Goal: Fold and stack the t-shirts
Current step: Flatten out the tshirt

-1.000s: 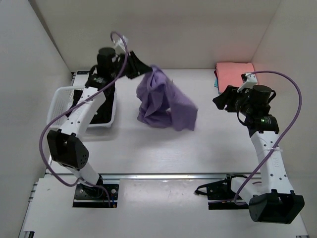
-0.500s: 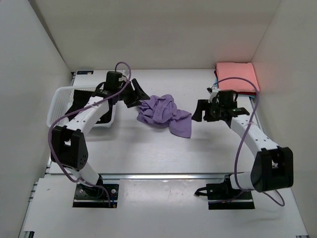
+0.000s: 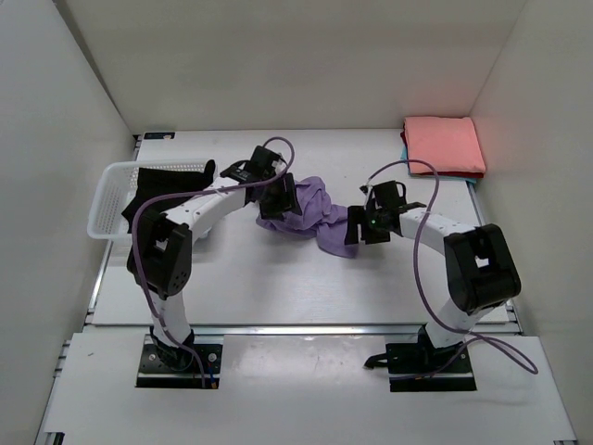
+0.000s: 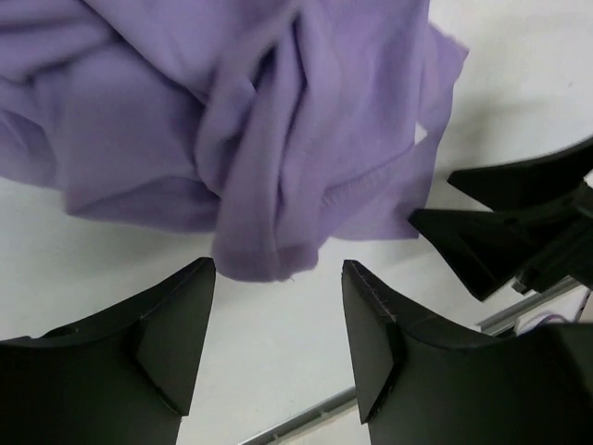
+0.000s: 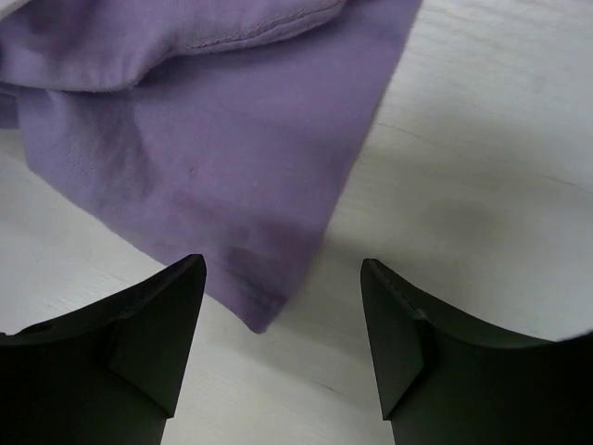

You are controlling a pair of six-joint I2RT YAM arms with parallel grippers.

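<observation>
Black t-shirt (image 3: 170,178) in white basket (image 3: 100,200); left gripper (image 4: 276,287) and right gripper (image 5: 283,278) splayed, empty, over lilac t-shirt (image 3: 306,206)

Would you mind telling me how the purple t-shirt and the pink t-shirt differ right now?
The purple t-shirt lies crumpled in a heap; the pink t-shirt is folded into a flat rectangle. The purple one sits mid-table between the left gripper and right gripper, both open; the pink one rests at the far right corner, away from both. Both are plain cloth.
</observation>
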